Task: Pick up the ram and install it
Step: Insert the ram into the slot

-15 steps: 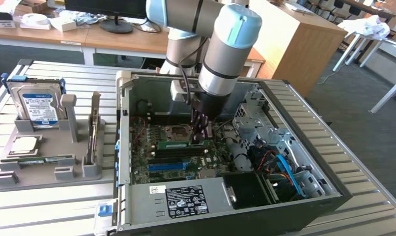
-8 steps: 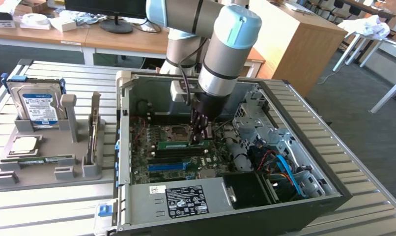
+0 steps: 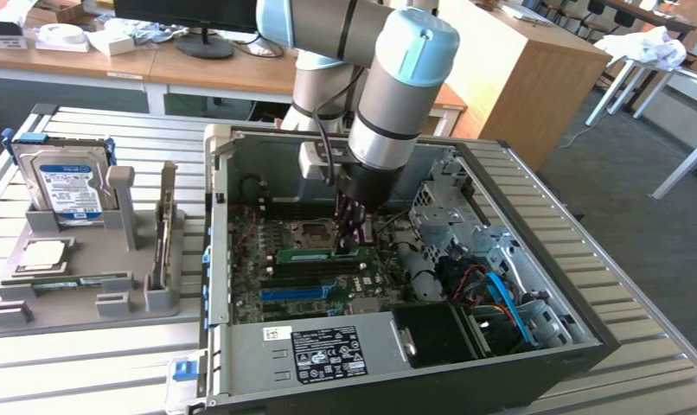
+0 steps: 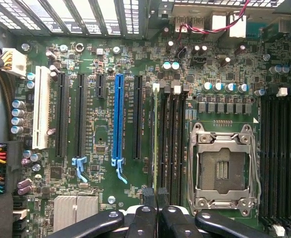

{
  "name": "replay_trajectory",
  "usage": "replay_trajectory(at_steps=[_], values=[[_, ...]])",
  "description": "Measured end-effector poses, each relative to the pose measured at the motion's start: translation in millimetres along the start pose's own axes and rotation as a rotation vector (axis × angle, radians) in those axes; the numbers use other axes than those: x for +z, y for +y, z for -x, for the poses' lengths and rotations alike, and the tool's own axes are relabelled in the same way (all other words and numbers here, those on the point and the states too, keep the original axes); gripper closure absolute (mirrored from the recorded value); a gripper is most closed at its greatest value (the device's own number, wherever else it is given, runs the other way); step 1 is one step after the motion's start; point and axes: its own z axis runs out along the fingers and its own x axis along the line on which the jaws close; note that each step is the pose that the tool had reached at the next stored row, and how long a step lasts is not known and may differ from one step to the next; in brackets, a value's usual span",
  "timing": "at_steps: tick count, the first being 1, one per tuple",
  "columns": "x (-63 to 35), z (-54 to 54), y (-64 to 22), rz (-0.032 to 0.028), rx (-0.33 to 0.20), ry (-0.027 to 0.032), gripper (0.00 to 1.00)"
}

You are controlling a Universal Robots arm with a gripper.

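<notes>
1. Arm [image 3: 395, 95]: grey and pale blue, reaching from above into the open computer case [image 3: 441, 393], which lies on its side on the slatted metal desk [image 3: 83, 363].
2. Gripper [image 3: 354, 238]: low over the motherboard [image 3: 251, 303], just beside the CPU socket [image 3: 314, 232], toward the exterior view's right.
3. Fingers [image 4: 148, 201]: black and drawn narrow, with their tips together on one end of the ram [image 3: 320, 254].
4. The ram: a long green stick standing on edge in a memory slot, parallel to the black slots beside it. In the exterior view it runs left to right, with the fingers at its right end. In the wrist view it appears edge-on as a thin green line [image 4: 154, 139] running into the seam between the fingertips.
5. Gripper, wrist view [image 4: 157, 196]: above the bank of black memory slots [image 4: 173, 144], which lies between the open, empty CPU socket [image 4: 224, 168] and the blue expansion slot [image 4: 118, 119].
6. Grey holder [image 3: 83, 303]: on the desk at the exterior view's left, well apart from the case.
7. Holder contents: an upright hard drive [image 3: 66, 186] with a blue-white label, a square silver CPU chip [image 3: 37, 253] lying flat, and a second green memory stick [image 3: 66, 280] standing on edge just in front of the chip.
</notes>
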Motion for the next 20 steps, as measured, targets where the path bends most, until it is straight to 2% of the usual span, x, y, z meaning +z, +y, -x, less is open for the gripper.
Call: replay_trajectory(at_steps=[8,20], values=[[4.3,-0.1,0.0,-0.0003,0.002,-0.0001,0.89],[4.8,-0.1,0.0,-0.0005,0.008,-0.0004,0.89]])
